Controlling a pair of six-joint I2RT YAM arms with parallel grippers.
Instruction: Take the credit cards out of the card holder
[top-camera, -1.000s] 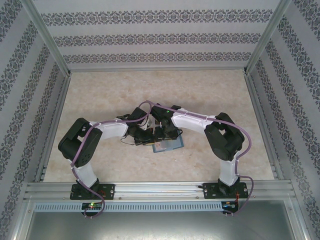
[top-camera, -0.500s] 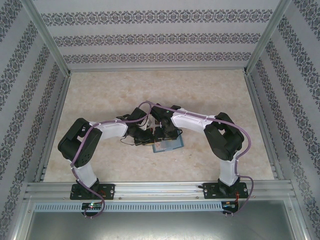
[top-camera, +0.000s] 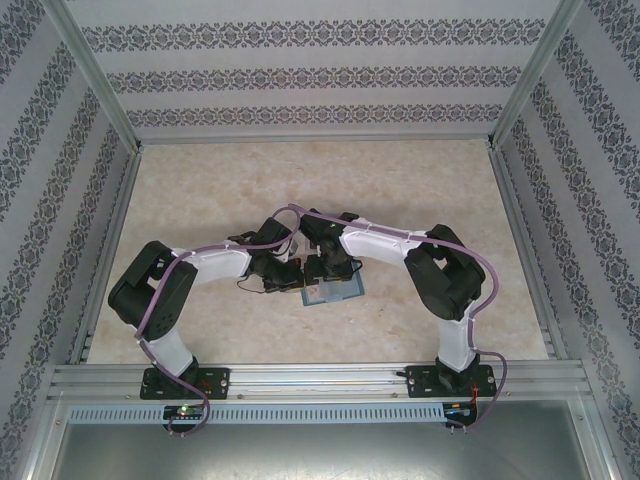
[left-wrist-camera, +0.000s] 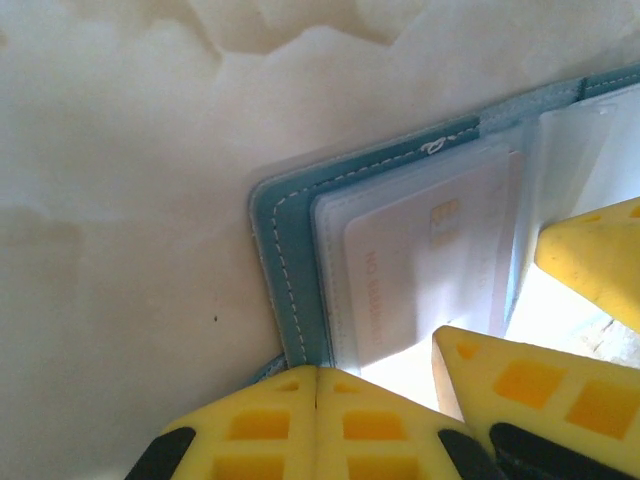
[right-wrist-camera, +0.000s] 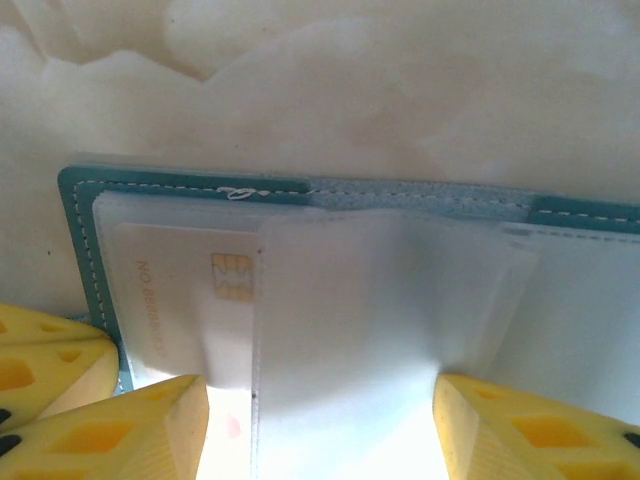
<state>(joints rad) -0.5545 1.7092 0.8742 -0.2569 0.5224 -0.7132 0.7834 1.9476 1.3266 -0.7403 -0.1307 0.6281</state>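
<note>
Marbled table (top-camera: 400, 180); up close, pale card (left-wrist-camera: 420, 260) inside card holder (left-wrist-camera: 270, 250).

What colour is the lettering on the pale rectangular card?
Orange-red; the pale rectangular card shows best in the left wrist view.

Covered from above, veiled up close
The left gripper (top-camera: 296, 280) and right gripper (top-camera: 330, 274) hide most of the teal stitched card holder (top-camera: 340, 292) toward the near edge of the beige table (top-camera: 200, 200); a clear plastic sleeve (right-wrist-camera: 350, 320) covers much of the pale credit card (right-wrist-camera: 165, 290), its reddish print blurred.
</note>
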